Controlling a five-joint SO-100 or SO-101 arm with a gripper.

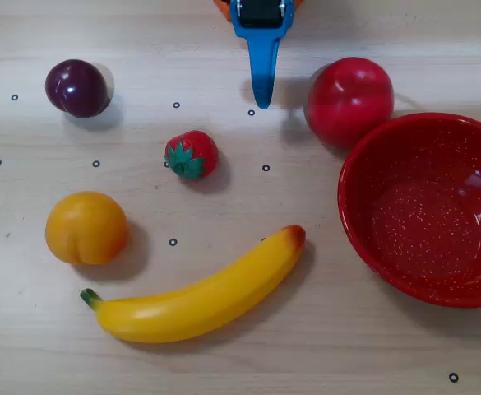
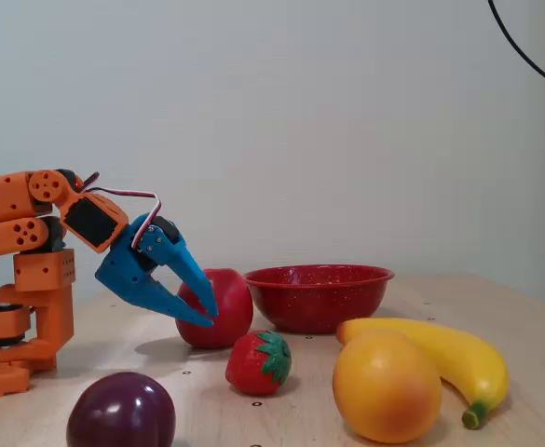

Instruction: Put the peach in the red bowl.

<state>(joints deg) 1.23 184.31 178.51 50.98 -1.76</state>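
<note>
- On the counter (image 1: 322, 346), at overhead lower left: peach (image 1: 86, 227), resting free, crease toward the bottom edge; in the fixed view, foremost at right (image 2: 387, 386).
- At overhead right edge: red bowl (image 1: 425, 210), upright, interior speckled white, nothing inside; in the fixed view, behind the other fruit (image 2: 318, 296). Well apart from the peach.
- At overhead top centre: tool (image 1: 261, 92), blue, pointing down the picture, tip above bare counter. In the fixed view (image 2: 201, 306): jaws nearly closed, holding nothing, lower finger tip low in front of the red apple (image 2: 224, 307); contact not discernible.
- Just beside the bowl rim, overhead upper left of it: red apple (image 1: 349, 100).
- Between tool and peach in the overhead view: strawberry (image 1: 191, 155), green cap toward lower left.
- At overhead upper left: plum (image 1: 77, 87), dark purple, near no other fruit.
- Below the peach and strawberry in the overhead view: banana (image 1: 199, 298), stem end just beside the peach, not touching.
</note>
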